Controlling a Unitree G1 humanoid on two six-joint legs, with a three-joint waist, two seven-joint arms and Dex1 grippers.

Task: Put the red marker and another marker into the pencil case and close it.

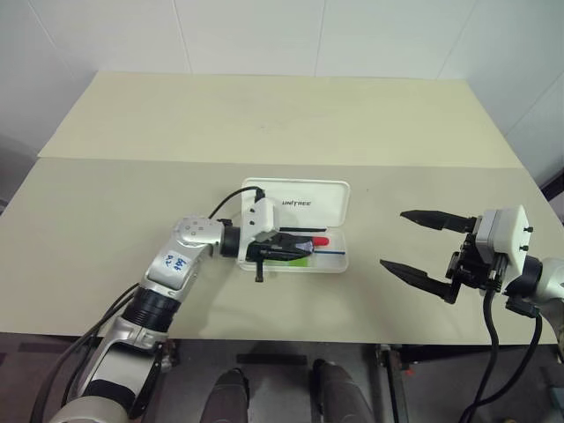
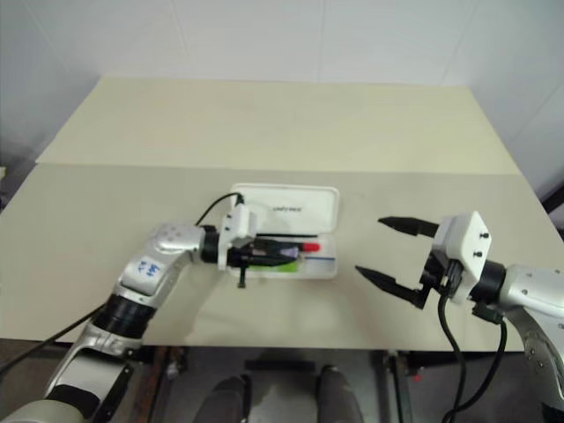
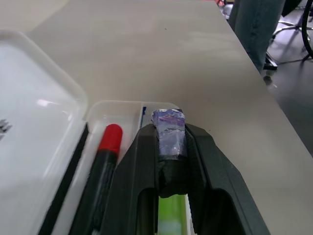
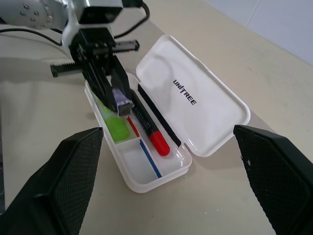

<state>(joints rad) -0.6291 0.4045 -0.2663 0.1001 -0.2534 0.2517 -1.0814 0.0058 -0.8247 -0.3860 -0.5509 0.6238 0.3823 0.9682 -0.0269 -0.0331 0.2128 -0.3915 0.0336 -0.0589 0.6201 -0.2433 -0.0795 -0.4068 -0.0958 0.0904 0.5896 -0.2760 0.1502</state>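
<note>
My left claw point(image 4: 113, 100) is clamped on the purple-and-dark object point(image 4: 115, 125), low over the open pencil case point(image 4: 195, 98) beside the red marker point(image 4: 149, 128), so it drops in. My right claw point(image 1: 421, 247) waits apart.

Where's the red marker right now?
The red marker lies inside the open pencil case, beside the hinge, next to the purple-and-dark object in the left gripper's jaws.

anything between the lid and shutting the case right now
Yes: the left hand, shut on the purple-and-dark object, reaches over the case's tray beside the red marker, in the open lid's closing path.
</note>
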